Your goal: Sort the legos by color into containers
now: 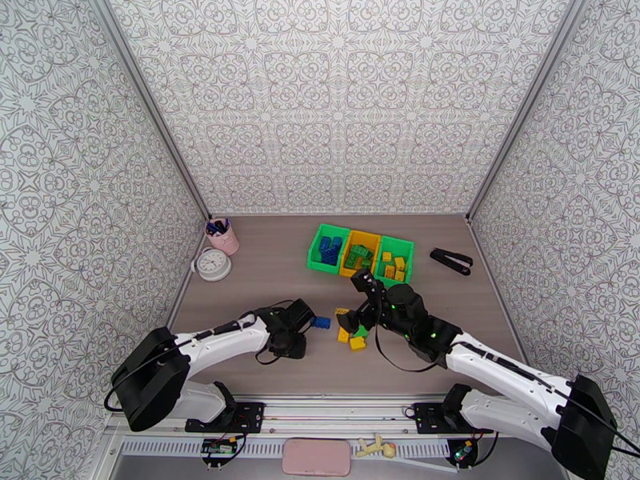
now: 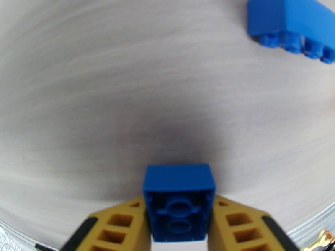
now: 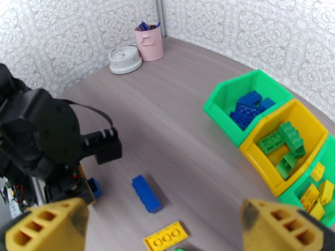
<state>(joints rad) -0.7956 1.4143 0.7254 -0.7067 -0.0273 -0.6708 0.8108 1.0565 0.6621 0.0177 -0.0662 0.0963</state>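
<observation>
My left gripper (image 2: 180, 231) is shut on a small blue brick (image 2: 179, 201) just above the tabletop; the same gripper (image 3: 86, 191) and brick (image 3: 96, 188) show in the right wrist view. A long blue brick (image 1: 321, 322) lies just right of it. My right gripper (image 1: 358, 302) stands open over a few loose yellow bricks (image 1: 344, 335) and a green brick (image 1: 361, 331). Behind them is a row of bins: a green bin (image 1: 314, 251) holding blue bricks, a yellow-orange bin (image 1: 364, 234) holding green bricks, and a green bin (image 1: 410, 258) holding yellow ones.
A pink pen cup (image 1: 224, 236) and a white round clock (image 1: 213, 264) stand at the back left. A black stapler (image 1: 451, 260) lies to the right of the bins. Patterned walls close in the table on three sides.
</observation>
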